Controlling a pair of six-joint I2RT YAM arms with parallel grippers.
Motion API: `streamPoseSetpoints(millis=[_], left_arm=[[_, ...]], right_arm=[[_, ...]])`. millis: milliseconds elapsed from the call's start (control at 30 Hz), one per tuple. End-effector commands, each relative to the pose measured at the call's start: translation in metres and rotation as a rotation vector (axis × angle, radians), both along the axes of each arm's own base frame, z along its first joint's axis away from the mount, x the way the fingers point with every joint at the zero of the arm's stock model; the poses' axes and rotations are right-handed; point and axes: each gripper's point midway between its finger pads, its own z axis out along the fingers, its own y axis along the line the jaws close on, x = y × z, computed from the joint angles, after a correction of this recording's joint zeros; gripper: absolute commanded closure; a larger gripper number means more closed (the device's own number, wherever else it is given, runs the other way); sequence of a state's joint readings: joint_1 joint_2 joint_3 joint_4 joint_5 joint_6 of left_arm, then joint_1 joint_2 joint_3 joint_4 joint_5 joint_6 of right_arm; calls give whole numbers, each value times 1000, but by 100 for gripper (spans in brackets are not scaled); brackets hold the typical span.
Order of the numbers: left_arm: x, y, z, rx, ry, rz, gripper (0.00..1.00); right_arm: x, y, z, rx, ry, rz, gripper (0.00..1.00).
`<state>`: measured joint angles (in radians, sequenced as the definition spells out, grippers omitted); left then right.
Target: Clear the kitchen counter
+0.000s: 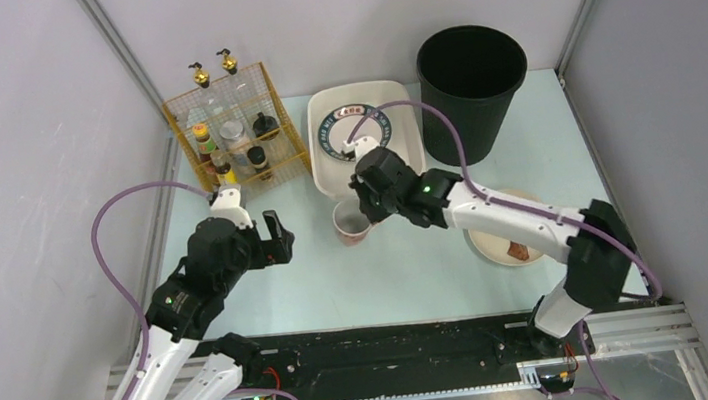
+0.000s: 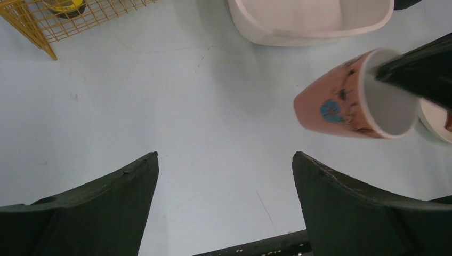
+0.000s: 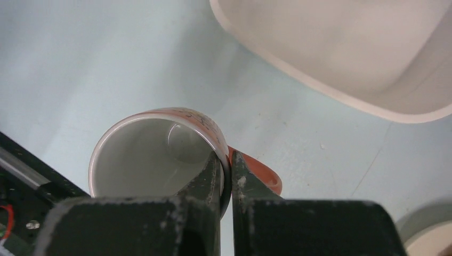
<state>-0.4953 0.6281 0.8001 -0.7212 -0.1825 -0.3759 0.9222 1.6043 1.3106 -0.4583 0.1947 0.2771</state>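
Left wrist: open counter beside mug

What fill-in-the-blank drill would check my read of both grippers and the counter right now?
1. The right gripper has its jaws ____ on the rim of the pink mug.
2. The left gripper hangs over the kitchen counter with its jaws ____.
3. The bin beside the white basin is ____ in colour.
Missing words: shut; open; black.
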Motion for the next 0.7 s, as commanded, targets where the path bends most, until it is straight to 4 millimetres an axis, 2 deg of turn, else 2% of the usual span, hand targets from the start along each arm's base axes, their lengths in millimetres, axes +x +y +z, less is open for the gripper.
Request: streamPoseSetpoints(millis=[0,133,300,433,533,567,600,667], left_arm=[[1,-1,2,-8,-8,5,2],[1,-1,3,-9,-10,3,2],[1,-1,3,-10,-11,3,2],[1,0,3,-9,-12,6,2],[1,0,3,-9,-11,7,2],[1,0,2,-7,-11,6,2],[1,0,2,-6,-11,7,2],[1,0,3,-6,-11,6,2]], right_arm=[[11,3,97,180,-168,-16,100],[26,-10,127,222,-228,-66,100],[58,-26,139,251,-267,-146,100],[87,-31,136,269,-278,-205,100],[110,-31,125,256,-267,-237,100],[119,-31,115,239,-254,-249,100],[124,-29,118,246,-257,-249,100],[136,-27,109,227,-239,-253,100]])
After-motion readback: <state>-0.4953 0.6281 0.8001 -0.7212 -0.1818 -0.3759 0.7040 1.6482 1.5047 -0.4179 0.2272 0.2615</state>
